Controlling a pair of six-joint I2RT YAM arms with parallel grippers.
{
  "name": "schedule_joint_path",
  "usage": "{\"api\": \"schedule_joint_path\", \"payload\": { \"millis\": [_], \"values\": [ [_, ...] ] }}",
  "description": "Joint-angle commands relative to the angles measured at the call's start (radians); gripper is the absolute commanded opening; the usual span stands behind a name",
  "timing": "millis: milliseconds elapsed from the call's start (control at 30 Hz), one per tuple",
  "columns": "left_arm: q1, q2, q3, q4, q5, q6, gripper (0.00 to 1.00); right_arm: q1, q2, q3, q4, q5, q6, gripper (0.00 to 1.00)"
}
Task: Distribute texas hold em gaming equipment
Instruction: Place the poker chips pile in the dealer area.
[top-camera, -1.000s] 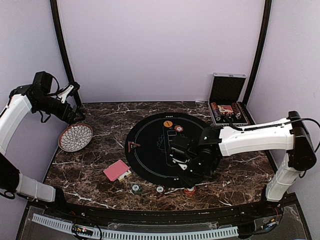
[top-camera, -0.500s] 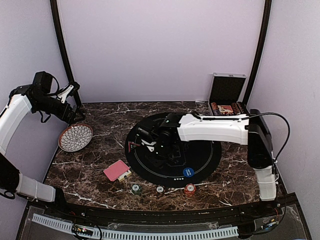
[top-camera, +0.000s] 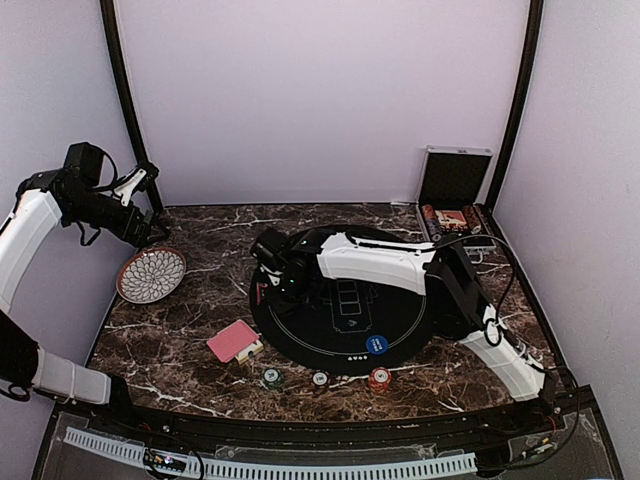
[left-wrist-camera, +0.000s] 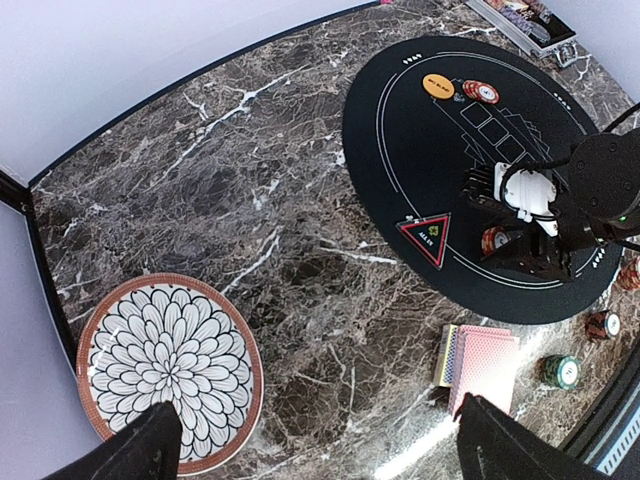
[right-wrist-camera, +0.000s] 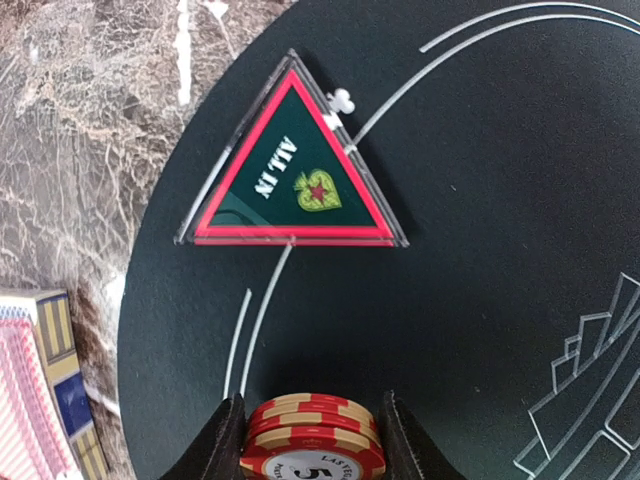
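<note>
Chips (right-wrist-camera: 313, 428), stiff and judged light and slippery, are pinched at opposite rims by the right gripper (right-wrist-camera: 312, 445).

Left arm: raised over the far-left corner.
Left gripper (left-wrist-camera: 325, 450): fingers spread wide, pointing down.
Right arm: stretched leftward across mid-worktop.
Right gripper (top-camera: 283, 278): low, clamped on red chip stack (right-wrist-camera: 312, 445).

Overhead view faces the mat (top-camera: 345, 325); wrists, far and close, share its triangle (right-wrist-camera: 295, 170).

Glossy marble table (top-camera: 200, 305), matt mat (top-camera: 400, 315)
</note>
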Motion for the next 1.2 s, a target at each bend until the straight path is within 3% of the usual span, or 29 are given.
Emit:
{"api": "schedule_joint_path", "payload": {
  "millis": [0,233,500,667,933,1033,1167],
  "values": [
    [0.002,-0.027,-0.018,-0.009,0.025,0.011,0.99,0.000,0.020,0.038,0.041,-0.002,0.005,0.10],
    [0.000,-0.026,-0.021,-0.005,0.027,0.011,0.99,-0.001,0.034,-0.002,0.064,-0.024,0.005,0.19],
    [0.002,-0.027,-0.018,-0.007,0.026,0.009,0.99,-0.001,0.034,-0.003,0.081,0.001,-0.003,0.50],
    [0.001,-0.027,-0.015,-0.009,0.028,0.006,0.99,-0.005,0.032,0.032,0.069,0.017,-0.015,0.57],
    [0.001,-0.026,-0.009,-0.009,0.030,0.001,0.99,-0.009,-0.032,0.066,0.035,0.053,-0.041,0.57],
    [0.001,-0.022,-0.001,-0.013,0.028,0.004,0.99,-0.011,-0.119,-0.012,0.036,0.050,-0.048,0.59],
    [0.001,-0.019,0.010,-0.018,0.029,0.009,0.99,-0.001,-0.297,-0.251,0.066,0.037,-0.038,0.68]
  ]
}}
